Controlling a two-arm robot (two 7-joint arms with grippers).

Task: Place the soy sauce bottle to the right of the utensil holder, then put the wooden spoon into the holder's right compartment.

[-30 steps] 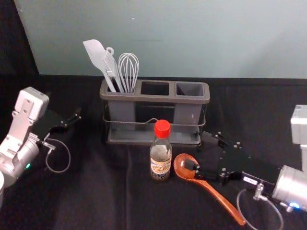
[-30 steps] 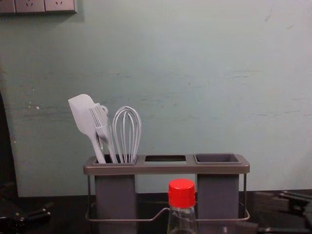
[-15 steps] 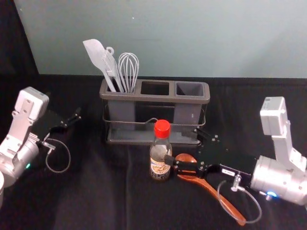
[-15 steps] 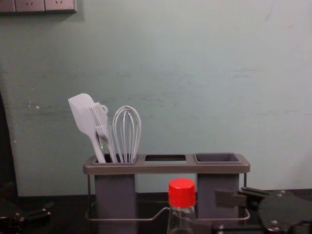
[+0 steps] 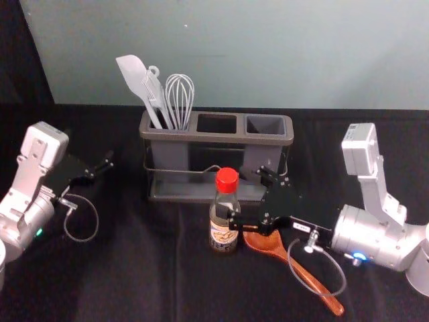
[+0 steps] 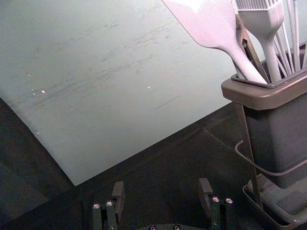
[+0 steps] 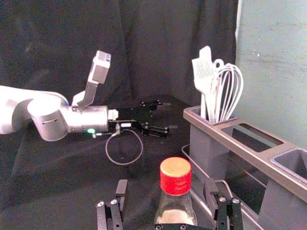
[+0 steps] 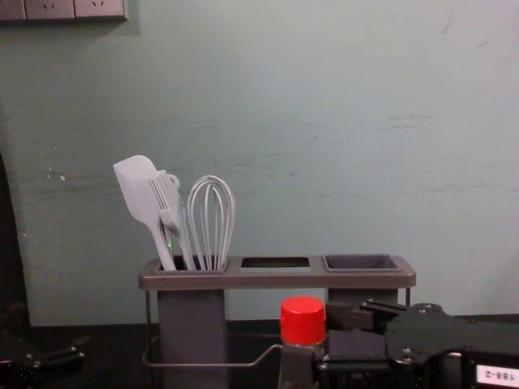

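Note:
My right gripper [image 5: 238,194] stands open around the upright soy sauce bottle [image 5: 224,225], fingers on either side below its red cap. In the right wrist view the bottle [image 7: 175,189] rises between the fingertips of the open gripper [image 7: 166,188], with gaps visible. The utensil holder [image 5: 216,129] is behind; its right compartment [image 5: 265,125] is empty, and white utensils fill the left one. The wooden spoon [image 5: 303,274] lies on the cloth, its bowl partly under the right gripper. My left gripper [image 5: 94,155] is parked at the left; in its wrist view the gripper [image 6: 162,188] is open.
Black cloth [image 5: 134,275] covers the table, with a pale wall [image 5: 268,54] behind the holder. The holder's wire rail [image 8: 243,365] runs low along its front, near the bottle and the right gripper.
The right gripper has moved left from over the spoon's bowl to around the bottle. Bottle, spoon, holder and left arm have stayed put.

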